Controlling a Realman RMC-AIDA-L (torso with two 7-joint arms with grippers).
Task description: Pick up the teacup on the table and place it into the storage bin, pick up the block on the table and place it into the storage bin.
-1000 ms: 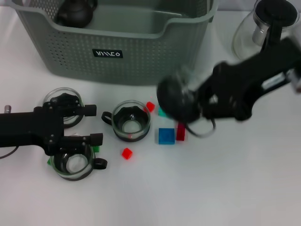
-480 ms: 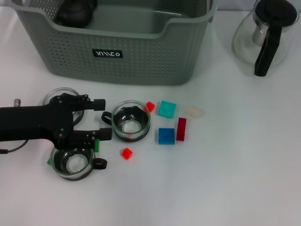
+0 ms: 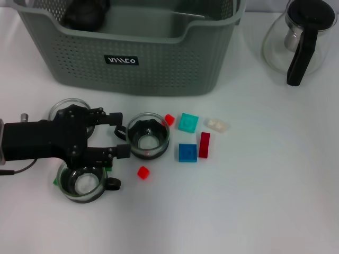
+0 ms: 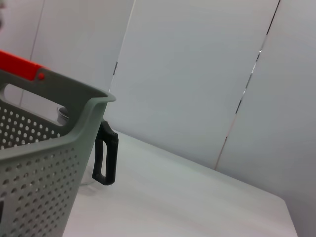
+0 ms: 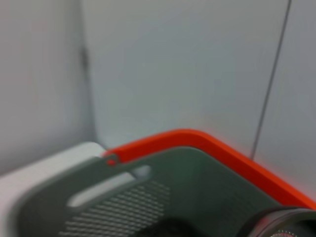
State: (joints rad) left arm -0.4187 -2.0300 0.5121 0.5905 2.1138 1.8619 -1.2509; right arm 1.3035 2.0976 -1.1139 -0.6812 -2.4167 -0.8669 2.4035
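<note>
Three glass teacups stand on the white table: one in the middle [image 3: 149, 136], one at the front left [image 3: 81, 183], and one behind [image 3: 68, 108] partly hidden by my left arm. My left gripper [image 3: 120, 134] is open, its fingertips on either side of the middle teacup's handle. Several blocks lie to the right of that cup: teal [image 3: 188, 122], blue [image 3: 186, 152], dark red [image 3: 204, 145], clear [image 3: 216, 124] and one small red one; another small red one lies in front of the cup. The grey-green storage bin [image 3: 159, 58] stands at the back with a dark teapot [image 3: 85, 13] inside. My right gripper does not show.
A glass carafe [image 3: 299, 37] with a black handle stands at the back right; its handle [image 4: 106, 158] shows beside the bin's corner [image 4: 49, 148] in the left wrist view. The right wrist view shows the bin's rim [image 5: 163, 163] with an orange edge.
The right arm, which hung blurred over the blocks, has left the head view. My left gripper has moved right, up to the middle teacup's handle.
</note>
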